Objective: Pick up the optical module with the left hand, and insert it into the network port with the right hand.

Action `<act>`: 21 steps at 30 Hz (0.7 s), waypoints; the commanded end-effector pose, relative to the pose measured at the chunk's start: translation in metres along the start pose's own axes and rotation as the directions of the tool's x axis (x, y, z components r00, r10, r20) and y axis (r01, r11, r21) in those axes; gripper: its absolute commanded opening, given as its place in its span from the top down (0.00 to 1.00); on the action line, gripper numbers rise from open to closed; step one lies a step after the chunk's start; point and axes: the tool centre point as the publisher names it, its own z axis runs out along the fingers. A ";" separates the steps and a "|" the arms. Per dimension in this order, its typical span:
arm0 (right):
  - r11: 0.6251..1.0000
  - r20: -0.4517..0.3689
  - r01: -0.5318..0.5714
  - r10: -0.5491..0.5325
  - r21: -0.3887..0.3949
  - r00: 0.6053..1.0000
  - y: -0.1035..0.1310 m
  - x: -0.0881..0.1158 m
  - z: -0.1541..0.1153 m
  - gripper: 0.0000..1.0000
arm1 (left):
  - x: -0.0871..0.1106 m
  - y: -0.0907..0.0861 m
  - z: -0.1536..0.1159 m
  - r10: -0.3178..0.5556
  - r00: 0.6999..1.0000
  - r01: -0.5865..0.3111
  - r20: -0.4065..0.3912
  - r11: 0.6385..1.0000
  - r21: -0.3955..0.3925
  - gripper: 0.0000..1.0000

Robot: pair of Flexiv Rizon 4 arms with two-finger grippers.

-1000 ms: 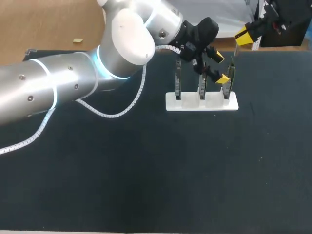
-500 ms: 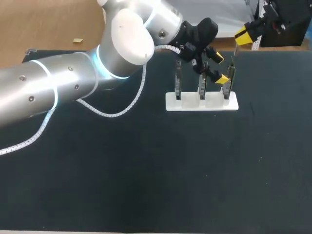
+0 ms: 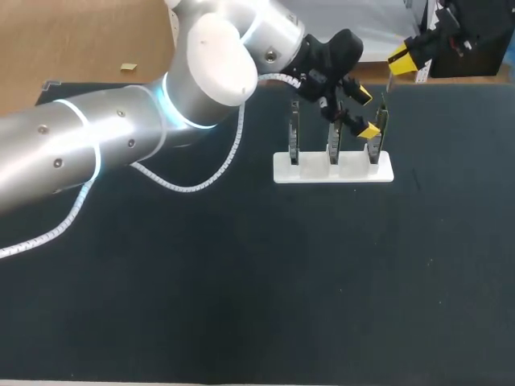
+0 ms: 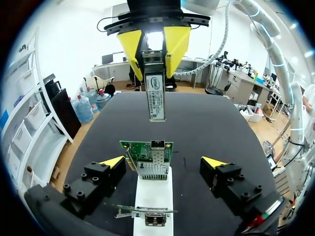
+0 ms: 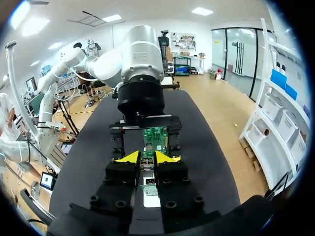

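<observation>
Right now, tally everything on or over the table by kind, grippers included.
Circuit boards: 3
White stand: 1
Optical module: 1
Grippers: 2, left gripper and right gripper
Total: 7

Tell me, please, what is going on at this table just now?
The right gripper is shut on the optical module and holds it in the air just beyond a green network card. That card stands with two others in a white stand. The left gripper is open, with one finger to each side of the card. The module is not yet in a port.
</observation>
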 end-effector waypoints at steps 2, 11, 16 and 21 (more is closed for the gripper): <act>1.000 0.003 0.002 -0.002 0.000 1.000 -0.001 0.000 0.001 1.00 | -0.002 0.003 0.001 -0.005 1.000 0.005 -0.019 1.000 0.003 0.00; 1.000 0.006 0.003 -0.003 -0.003 1.000 -0.001 0.000 0.001 1.00 | -0.002 0.003 0.001 -0.006 1.000 0.006 -0.028 1.000 0.008 0.00; 1.000 0.004 0.004 -0.004 -0.008 1.000 -0.001 0.000 0.003 1.00 | -0.002 0.003 0.001 -0.006 1.000 0.006 -0.028 1.000 0.008 0.00; 1.000 0.001 0.006 -0.006 -0.012 1.000 -0.002 0.002 0.006 1.00 | -0.002 0.003 0.001 -0.006 1.000 0.006 -0.028 1.000 0.008 0.00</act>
